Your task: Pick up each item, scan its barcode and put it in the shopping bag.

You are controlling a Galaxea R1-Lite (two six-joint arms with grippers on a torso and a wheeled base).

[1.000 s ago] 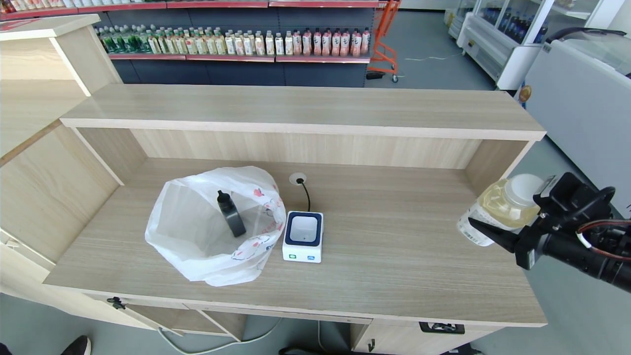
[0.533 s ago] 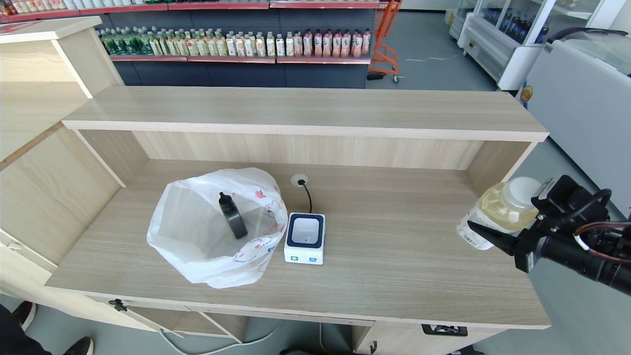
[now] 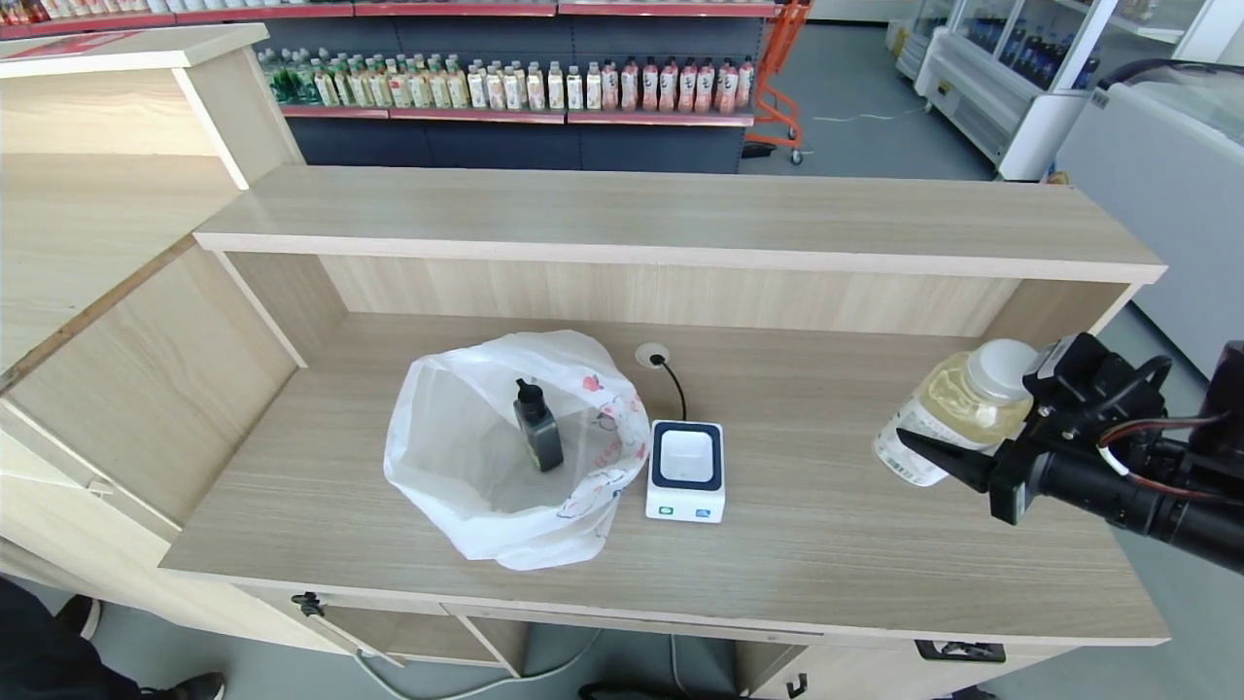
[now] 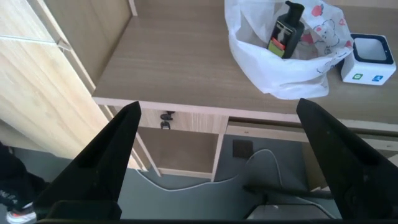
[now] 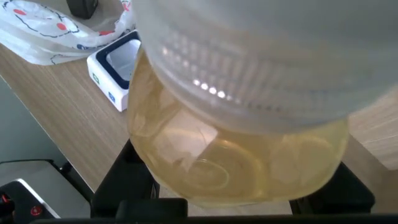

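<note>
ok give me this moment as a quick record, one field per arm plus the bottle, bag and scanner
right gripper: shut on the yellow drink bottle, raised over the right end of the counter
yellow drink bottle: white cap, tilted, clear of the counter
left gripper: open, holding nothing, raised in front of the counter's left part
shopping bag: white plastic, mouth open, on the counter
dark bottle: inside the bag, upright
scanner: white box close beside the bag, on the right arm's side
step pending: held bottle not yet over the scanner
</note>
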